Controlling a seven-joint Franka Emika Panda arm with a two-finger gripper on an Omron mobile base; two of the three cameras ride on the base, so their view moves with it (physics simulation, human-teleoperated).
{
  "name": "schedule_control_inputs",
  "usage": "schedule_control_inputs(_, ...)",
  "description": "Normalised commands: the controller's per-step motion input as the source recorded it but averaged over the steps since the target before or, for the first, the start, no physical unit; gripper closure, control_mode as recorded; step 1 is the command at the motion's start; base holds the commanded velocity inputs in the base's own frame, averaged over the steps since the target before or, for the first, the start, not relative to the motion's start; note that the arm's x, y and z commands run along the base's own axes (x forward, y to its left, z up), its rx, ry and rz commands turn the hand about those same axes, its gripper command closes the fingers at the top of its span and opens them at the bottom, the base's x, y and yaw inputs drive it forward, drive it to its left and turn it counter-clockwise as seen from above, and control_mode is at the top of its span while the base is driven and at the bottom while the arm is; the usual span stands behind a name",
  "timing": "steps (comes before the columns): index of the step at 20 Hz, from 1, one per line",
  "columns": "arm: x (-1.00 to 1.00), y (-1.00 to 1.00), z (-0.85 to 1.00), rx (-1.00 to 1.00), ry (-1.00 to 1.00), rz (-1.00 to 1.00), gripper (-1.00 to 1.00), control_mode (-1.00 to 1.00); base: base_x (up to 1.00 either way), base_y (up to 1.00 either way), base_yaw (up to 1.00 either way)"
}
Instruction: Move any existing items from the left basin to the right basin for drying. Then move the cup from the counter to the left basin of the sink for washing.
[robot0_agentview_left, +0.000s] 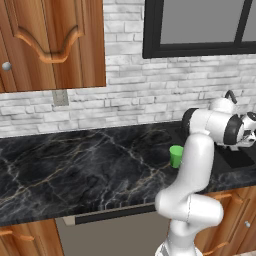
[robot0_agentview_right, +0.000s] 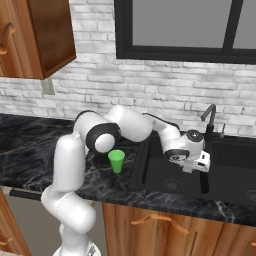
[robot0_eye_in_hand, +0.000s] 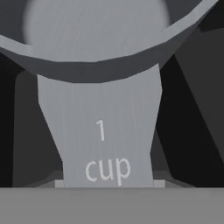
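From my station I see the green cup (robot0_agentview_right: 116, 160) standing upright on the black marble bench (robot0_agentview_left: 75, 170), just beside the left rim of the sink (robot0_agentview_right: 150, 177) and near the bench's front edge, untouched. To its right my arm reaches over the left basin, with the pincer (robot0_agentview_right: 197, 164) low above the divider between the two basins and the faucet (robot0_agentview_right: 208, 119) behind it. In the hand view a grey measuring cup (robot0_eye_in_hand: 105, 131) marked "1 cup" sits handle-first right at the pincer; I cannot tell whether the jaws grip it.
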Motion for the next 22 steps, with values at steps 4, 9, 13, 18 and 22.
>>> schedule_control_inputs(4, -0.13, -0.18, 0.69, 0.0, -0.01, -0.07, 1.0, -1.0, 0.0, 0.0, 0.0)
schedule_control_inputs(9, -0.01, -0.29, 0.41, 0.0, 0.0, -0.11, 1.0, -1.0, 0.0, 0.0, 0.0)
schedule_control_inputs(13, 0.0, -0.38, 0.15, 0.0, 0.02, -0.14, 1.0, -1.0, 0.0, 0.0, 0.0)
schedule_control_inputs(18, 0.0, -0.45, 0.04, 0.0, 0.02, -0.11, 1.0, -1.0, 0.0, 0.0, 0.0)
schedule_control_inputs(22, 0.0, -0.47, 0.04, 0.01, 0.0, -0.05, 1.0, -1.0, 0.0, 0.0, 0.0)
